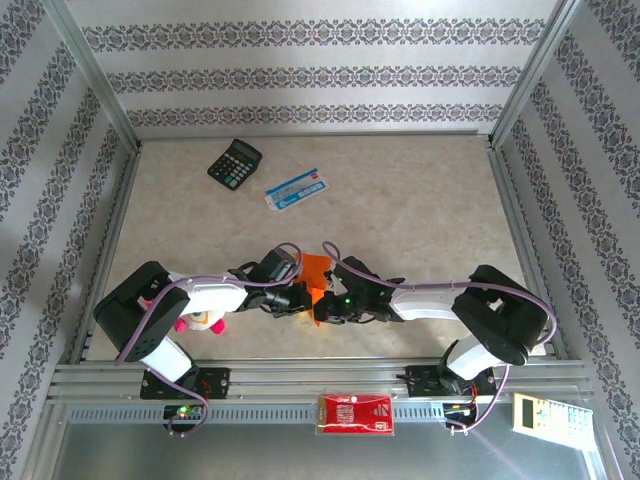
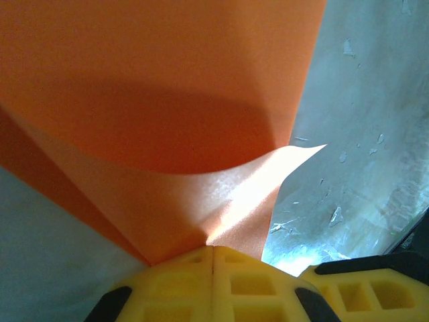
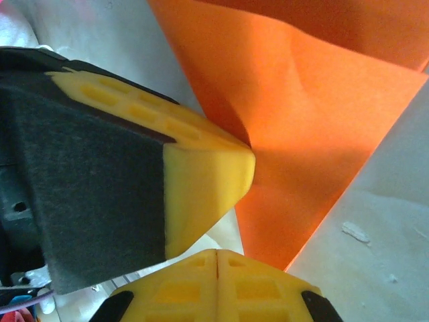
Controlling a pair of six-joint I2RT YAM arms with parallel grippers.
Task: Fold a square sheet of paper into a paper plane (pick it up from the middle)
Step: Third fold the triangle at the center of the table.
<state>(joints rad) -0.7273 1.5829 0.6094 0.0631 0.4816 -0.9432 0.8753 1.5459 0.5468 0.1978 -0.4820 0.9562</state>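
Stage of the task: early, in my judgement. The sheet of paper [image 1: 316, 274] is still on the table [image 1: 420, 240] and held between both arms, but it is not yet a paper plane.
Done so far: the gripping. There is also at least one fold, because the right wrist view shows one orange layer lying over another, with a faint crease across the sheet [image 3: 308, 134].
Left to do: the pointed nose, the centre crease and the wings. None of these can be seen.
Left pincer [image 2: 213, 253]: pressed together on the sheet. The orange paper [image 2: 161, 100] comes straight out of the line where its two yellow fingers meet.
Right pincer [image 3: 216, 258]: its yellow fingers are together with no gap. The lower tip of the sheet goes down behind them, so it probably pinches that corner, but the contact itself is hidden.
Place of the sheet: low in the middle of the table. It lies with its near end between the left pincer [image 1: 300, 297] and the right pincer [image 1: 335, 302], which stand just beside each other.
Look of the sheet: bright orange, plain and thin. It is bent rather than flat, and one flap curls up and catches the light in the left wrist view. The edges look clean, with no tear.
Other things: the calculator [image 1: 234, 163] lies well apart at the far side.
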